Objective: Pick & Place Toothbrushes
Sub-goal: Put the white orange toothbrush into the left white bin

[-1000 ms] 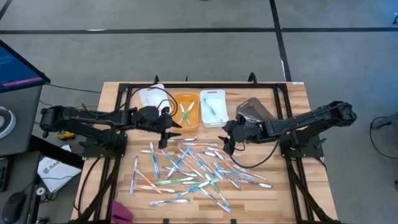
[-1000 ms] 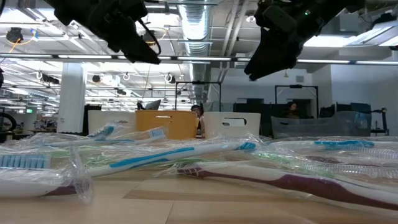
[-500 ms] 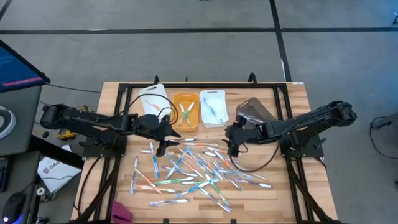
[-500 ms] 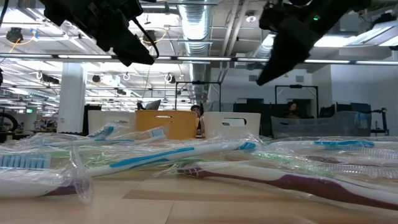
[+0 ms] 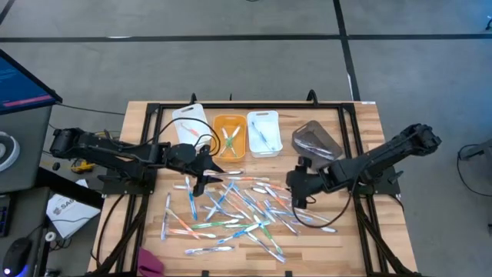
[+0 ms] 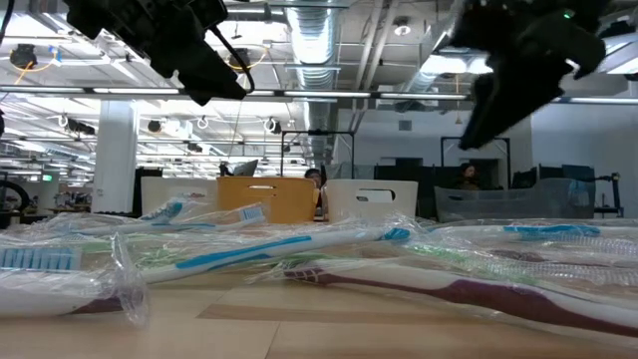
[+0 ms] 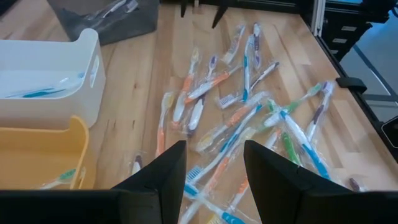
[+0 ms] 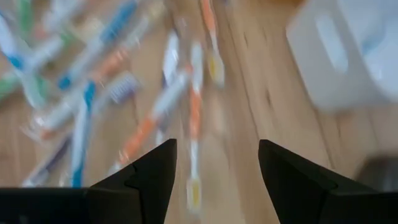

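Left gripper (image 5: 201,181): fingers parted, empty, hanging over the back-left fringe of the toothbrushes (image 5: 238,208); bare wood lies open toward the table's left edge.

Toothbrushes: scattered in wrappers across the table (image 5: 361,231) centre, a few in the orange bin (image 5: 229,135) and the white bin (image 5: 263,132).

Right gripper (image 5: 298,201): fingers apart, nothing held, above the pile's right side; open board beyond it.

Change: right gripper has swung nearer the front and rightward since a second ago; left has dropped slightly toward the pile.
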`<state>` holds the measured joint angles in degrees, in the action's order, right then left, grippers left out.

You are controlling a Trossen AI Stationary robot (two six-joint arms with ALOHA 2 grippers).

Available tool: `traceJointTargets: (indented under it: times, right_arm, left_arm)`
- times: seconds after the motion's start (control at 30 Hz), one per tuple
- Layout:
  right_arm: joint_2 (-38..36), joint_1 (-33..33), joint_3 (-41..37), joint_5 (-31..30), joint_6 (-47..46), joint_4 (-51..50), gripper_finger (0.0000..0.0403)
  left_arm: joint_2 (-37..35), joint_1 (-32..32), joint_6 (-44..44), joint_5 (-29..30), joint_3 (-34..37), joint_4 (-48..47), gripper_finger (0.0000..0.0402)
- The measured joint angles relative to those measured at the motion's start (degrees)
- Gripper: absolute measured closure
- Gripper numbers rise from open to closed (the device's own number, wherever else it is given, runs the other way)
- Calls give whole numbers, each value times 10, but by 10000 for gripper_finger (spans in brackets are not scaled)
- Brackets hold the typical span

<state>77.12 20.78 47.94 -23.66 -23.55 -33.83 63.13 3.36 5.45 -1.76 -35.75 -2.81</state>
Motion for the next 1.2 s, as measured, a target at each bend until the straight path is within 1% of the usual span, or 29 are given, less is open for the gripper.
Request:
traceJointTargets:
  times: [0.1, 0.2, 0.33, 0.47, 0.57, 0.63, 0.73, 1.0, 1.2]
  right_arm:
    - [0, 2, 0, 3, -56, -56, 182]
    - [0, 1, 0, 12, -83, -84, 182]
    - [0, 1, 0, 15, -123, -76, 182]
    - [0, 2, 0, 31, -161, -73, 182]
    - [0, 2, 0, 31, -176, -73, 182]
    - [8, 2, 0, 30, -171, -69, 182]
    - [32, 2, 0, 28, -139, -62, 182]
    - [123, -4, 2, 28, -105, -35, 182]
    - [167, -8, 28, 31, -89, -40, 182]
  left_arm:
    - [0, 0, 0, 0, 0, 3, 247]
    - [0, 0, 0, 0, 0, 4, 247]
    - [0, 0, 0, 0, 0, 7, 247]
    - [0, 0, -4, 0, 0, 8, 247]
    - [0, 0, -5, 0, 0, 8, 247]
    - [0, 0, -6, 0, 0, 9, 247]
    - [0, 0, -6, 0, 0, 9, 247]
    - [0, 0, -11, 0, 0, 11, 247]
    - [0, -4, -22, 0, 0, 18, 247]
